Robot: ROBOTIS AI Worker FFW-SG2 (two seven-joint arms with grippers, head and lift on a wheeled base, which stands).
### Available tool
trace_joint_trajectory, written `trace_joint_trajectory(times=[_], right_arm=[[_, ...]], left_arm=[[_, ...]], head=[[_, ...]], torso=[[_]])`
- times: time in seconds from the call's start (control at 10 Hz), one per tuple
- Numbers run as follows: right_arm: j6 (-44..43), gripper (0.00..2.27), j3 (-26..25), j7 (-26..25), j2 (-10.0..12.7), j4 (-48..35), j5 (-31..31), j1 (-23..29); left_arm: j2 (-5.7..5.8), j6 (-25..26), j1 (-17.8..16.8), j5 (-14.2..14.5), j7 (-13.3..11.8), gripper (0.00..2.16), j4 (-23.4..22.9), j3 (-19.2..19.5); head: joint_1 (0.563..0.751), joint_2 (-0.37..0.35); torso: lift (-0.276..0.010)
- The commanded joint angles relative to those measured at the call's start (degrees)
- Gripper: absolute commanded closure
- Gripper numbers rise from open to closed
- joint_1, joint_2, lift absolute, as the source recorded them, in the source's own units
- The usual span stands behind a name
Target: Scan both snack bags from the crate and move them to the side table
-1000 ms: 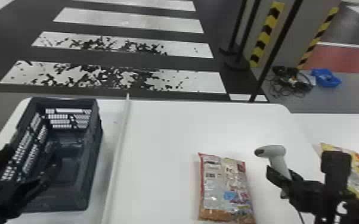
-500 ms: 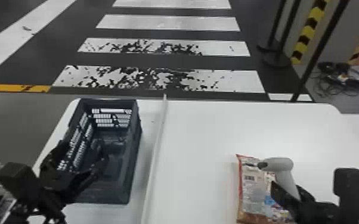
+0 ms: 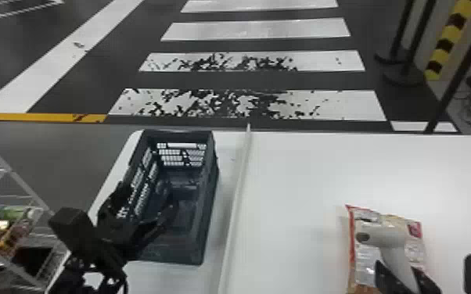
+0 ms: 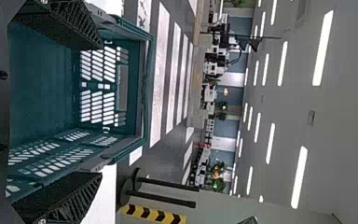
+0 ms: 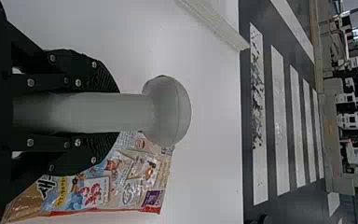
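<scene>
Snack bag (image 3: 365,266) below right hand (image 3: 407,275) | clamped on barcode scanner (image 3: 387,235) | left hand (image 3: 148,201) spread apart, empty, at crate (image 3: 206,219)

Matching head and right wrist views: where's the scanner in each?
Head view: scanner lower right, overlapping the snack bag.
Right wrist view: scanner between the right gripper's fingers, its head beyond the fingertips.
Shared landmark: that snack bag, flat on the white table, partly hidden by the scanner.
</scene>
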Motion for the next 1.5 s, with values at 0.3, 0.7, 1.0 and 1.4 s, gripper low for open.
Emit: trace_joint_trajectory(times=[0.3,0.7,1.0,1.4], right_arm=[[-7.20,2.24,3.66,-0.27,0.10,7.60,1.28,-2.69],[-7.20,2.24,-1.71,-0.18,-0.78,4.96,-1.36,-2.69],[-8.08,2.24,-12.78,2.72,-3.59,8.13,-6.11,-6.65],[-12.12,2.24,-20.08,9.66,-6.14,25.53,-9.71,-15.09]], left_arm=[[0.20,-0.55,0.50,0.08,-0.11,0.03,-0.25,-0.01],[0.20,-0.55,0.59,0.08,-0.11,0.03,-0.33,0.26],[0.37,-0.37,0.76,0.08,-0.11,0.03,-1.04,0.08],[0.37,0.51,2.08,-0.53,0.07,0.03,-2.53,-0.09]], head=[[0.695,0.150],[0.695,0.148],[0.695,0.067],[0.695,-0.107]], torso=[[-0.095],[-0.095],[-0.095],[-0.095]])
